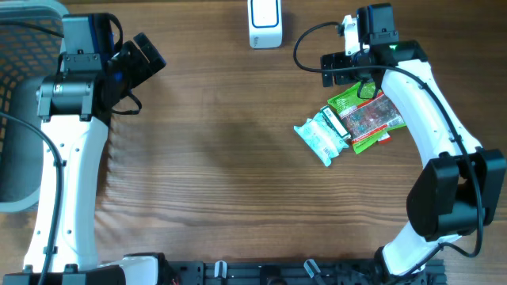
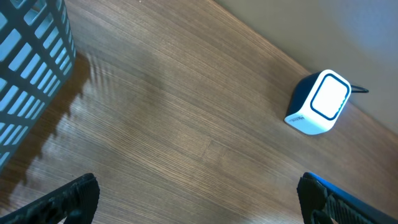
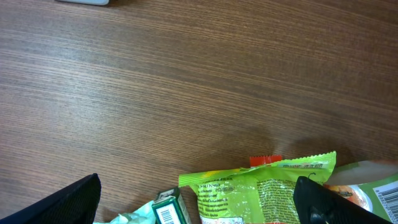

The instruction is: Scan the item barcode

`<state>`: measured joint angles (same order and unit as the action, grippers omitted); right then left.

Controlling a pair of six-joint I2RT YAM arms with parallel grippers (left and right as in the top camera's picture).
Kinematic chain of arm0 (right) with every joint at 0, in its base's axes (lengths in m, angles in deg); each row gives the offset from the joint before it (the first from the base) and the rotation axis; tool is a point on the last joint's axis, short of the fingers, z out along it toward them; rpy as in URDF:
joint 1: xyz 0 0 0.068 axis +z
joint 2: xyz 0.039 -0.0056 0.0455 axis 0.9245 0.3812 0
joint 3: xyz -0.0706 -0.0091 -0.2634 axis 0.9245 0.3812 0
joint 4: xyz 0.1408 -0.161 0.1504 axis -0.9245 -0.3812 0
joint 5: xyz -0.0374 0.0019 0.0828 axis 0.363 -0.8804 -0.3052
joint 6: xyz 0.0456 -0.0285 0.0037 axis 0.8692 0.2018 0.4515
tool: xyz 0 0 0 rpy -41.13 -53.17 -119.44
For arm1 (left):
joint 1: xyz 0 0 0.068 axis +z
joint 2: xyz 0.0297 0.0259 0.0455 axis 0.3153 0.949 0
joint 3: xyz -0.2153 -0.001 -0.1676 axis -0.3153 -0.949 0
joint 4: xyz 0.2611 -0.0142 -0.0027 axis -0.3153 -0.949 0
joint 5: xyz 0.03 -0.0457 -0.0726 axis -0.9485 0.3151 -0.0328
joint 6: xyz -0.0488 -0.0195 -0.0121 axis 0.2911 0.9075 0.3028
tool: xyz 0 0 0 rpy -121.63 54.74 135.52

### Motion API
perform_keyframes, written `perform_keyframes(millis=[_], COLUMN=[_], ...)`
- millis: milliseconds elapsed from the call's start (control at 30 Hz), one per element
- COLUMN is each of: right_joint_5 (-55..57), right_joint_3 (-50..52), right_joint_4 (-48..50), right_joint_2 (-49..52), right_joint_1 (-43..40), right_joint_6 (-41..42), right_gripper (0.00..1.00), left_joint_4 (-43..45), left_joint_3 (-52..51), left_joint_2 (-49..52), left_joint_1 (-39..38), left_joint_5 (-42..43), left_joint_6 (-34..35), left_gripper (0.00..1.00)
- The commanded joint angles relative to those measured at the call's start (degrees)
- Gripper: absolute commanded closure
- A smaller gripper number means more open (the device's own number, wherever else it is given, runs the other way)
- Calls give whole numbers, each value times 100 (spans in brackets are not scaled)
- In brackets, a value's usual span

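Observation:
A pile of items lies on the wooden table at the right: a lime-green snack bag (image 1: pixel 346 103) (image 3: pixel 267 193), a pale mint pack (image 1: pixel 321 136), a speckled red-and-green pouch (image 1: pixel 372 115) and a small dark-green box (image 3: pixel 169 210) whose barcode faces up. The white scanner (image 1: pixel 264 24) (image 2: pixel 320 102) stands at the far edge. My right gripper (image 1: pixel 347 71) (image 3: pixel 199 208) hangs open just above the pile's far side, holding nothing. Far off at the left, my left gripper (image 1: pixel 146 59) (image 2: pixel 199 208) is open and empty over bare wood.
A blue-grey slatted basket (image 1: pixel 20 103) (image 2: pixel 31 74) stands at the table's left edge beside the left arm. A red packet corner (image 3: pixel 266 160) pokes out from under the lime bag. A black cable (image 1: pixel 305 47) loops off the right wrist.

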<state>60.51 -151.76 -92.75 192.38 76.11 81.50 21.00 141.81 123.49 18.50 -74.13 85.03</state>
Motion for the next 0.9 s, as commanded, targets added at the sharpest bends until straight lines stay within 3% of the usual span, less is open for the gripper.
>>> perform_keyframes(millis=[0, 167, 567, 867], right_joint_5=[74, 72, 74, 74], right_joint_3=[-90, -90, -90, -90], right_joint_4=[39, 31, 28, -79], right_joint_2=[63, -170, -3143, -4299], right_joint_1=[-13, -13, -13, -13], right_joint_6=[-57, -55, -57, -57], right_gripper=[0, 0, 0, 0], left_joint_4=[13, 13, 13, 13], left_joint_3=[81, 81, 81, 81], left_joint_2=[-83, -83, -83, -83], left_joint_1=[26, 26, 26, 26], left_joint_5=[24, 24, 24, 24], left_joint_6=[-107, -107, -107, -107], left_gripper=[0, 0, 0, 0])
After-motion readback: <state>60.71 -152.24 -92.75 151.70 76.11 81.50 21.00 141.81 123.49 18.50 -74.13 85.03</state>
